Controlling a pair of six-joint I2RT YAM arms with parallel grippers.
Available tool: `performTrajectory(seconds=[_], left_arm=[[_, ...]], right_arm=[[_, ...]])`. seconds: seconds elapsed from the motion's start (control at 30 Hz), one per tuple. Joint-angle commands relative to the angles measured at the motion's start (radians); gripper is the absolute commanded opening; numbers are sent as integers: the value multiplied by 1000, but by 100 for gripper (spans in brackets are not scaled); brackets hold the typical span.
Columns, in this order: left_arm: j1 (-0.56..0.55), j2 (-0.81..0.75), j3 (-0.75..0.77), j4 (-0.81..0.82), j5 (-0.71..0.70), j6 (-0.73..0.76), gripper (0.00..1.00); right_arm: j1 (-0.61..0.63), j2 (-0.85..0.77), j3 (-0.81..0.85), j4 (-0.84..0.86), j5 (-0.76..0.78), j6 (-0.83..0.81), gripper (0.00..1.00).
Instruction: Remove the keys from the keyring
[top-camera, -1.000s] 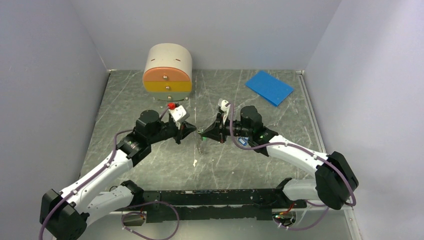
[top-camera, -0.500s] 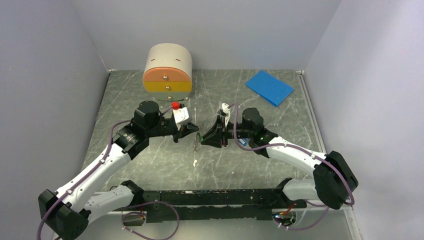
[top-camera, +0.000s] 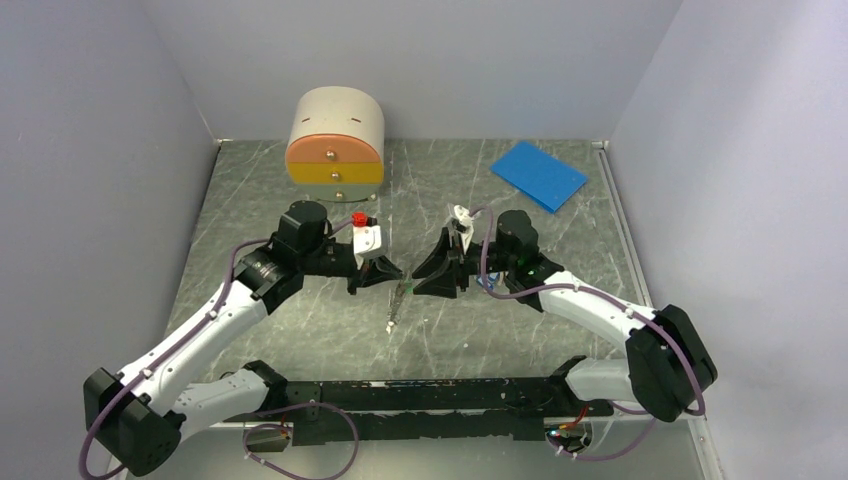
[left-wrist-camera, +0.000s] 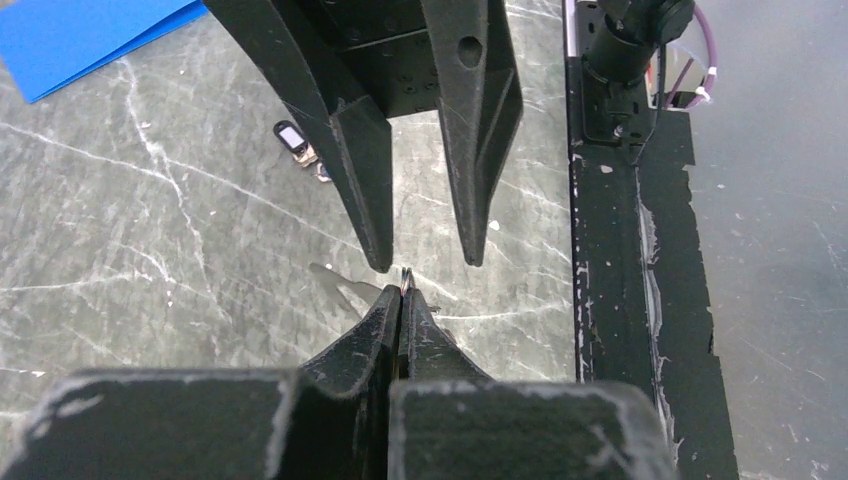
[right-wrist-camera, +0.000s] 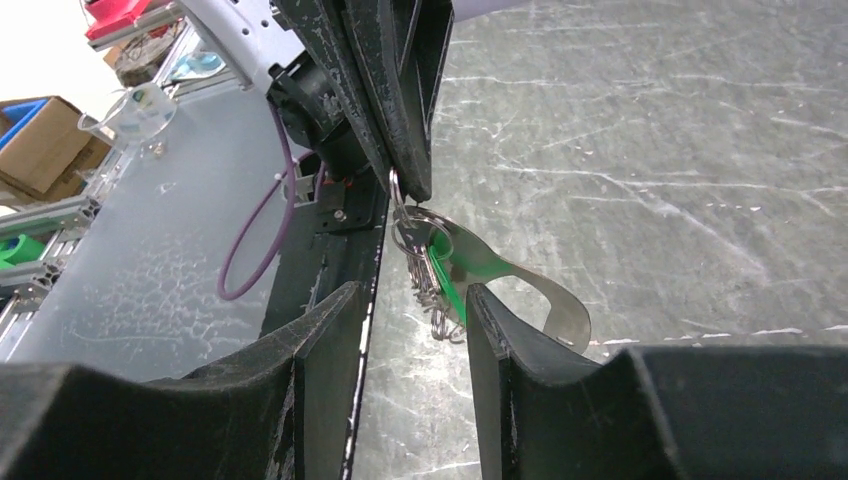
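The left gripper (left-wrist-camera: 403, 300) has its jaws pressed together, and their tips pinch the top ring of the keyring (right-wrist-camera: 428, 300). The grey chain hangs down from that pinch. The keys (right-wrist-camera: 470, 268), a green tag with a silvery blade, dangle off the ring just beside the chain and above the table (top-camera: 300, 190).

The right gripper (right-wrist-camera: 412, 295) faces it tip to tip with its jaws apart, clamping nothing. The chain hangs just beyond the gap between its fingers. Whether the green tag brushes one finger cannot be told.

At the back of the table stands a round-topped cream-white drawer box (top-camera: 335, 125). Its pink upper drawer and yellow lower drawer are both closed, so what is inside stays hidden. A blue sheet (top-camera: 538, 174) lies flat near the back right corner. Small blue and black tags (left-wrist-camera: 293, 138) lie on the table under the right arm.

Both arms reach forward from their bases and bend inward, so the wrists point at each other over the middle of the table.
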Motion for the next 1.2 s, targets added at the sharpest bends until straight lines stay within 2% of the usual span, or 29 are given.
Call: performTrajectory(seconds=[0.0,0.47,0.7,0.87,1.03,1.17], left_arm=[[-5,4,23,39,78,13,3],[-14,20,20,69,123,-10,3],[-17,35,18,80,135,-20,3],[-19,40,14,85,128,-23,3],[-19,42,15,80,122,-18,3],[-19,38,19,63,112,-7,2]], right_arm=[[-22,-16,11,110,-73,5,46],[-16,88,37,263,-145,106,45],[1,114,38,303,-151,121,48],[6,149,18,477,-172,238,48],[8,195,-2,672,-211,358,41],[7,198,1,660,-235,355,40]])
